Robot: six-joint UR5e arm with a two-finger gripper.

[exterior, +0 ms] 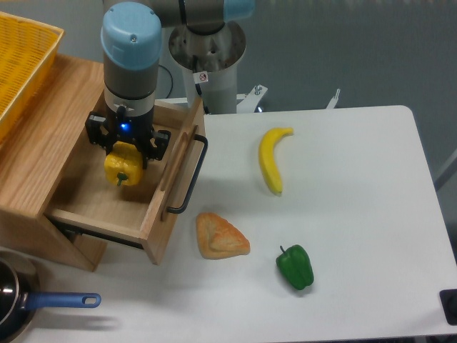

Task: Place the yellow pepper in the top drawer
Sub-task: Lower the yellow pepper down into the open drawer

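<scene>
From the fixed camera, I am seeing my gripper [126,151] clenched around the yellow pepper [123,167], gripping its upper part while the lobes and small green stem are hanging below. The pepper is sitting over the pulled-out top drawer [100,204], inside its walls; whether it is touching the floor I cannot tell. I am judging it light, stiff and glossy, so slippery between the jaws; gripping across the broad shoulders looks safest. The banana [271,167] and green pepper [295,266] are lying well apart on the table [357,214].
</scene>
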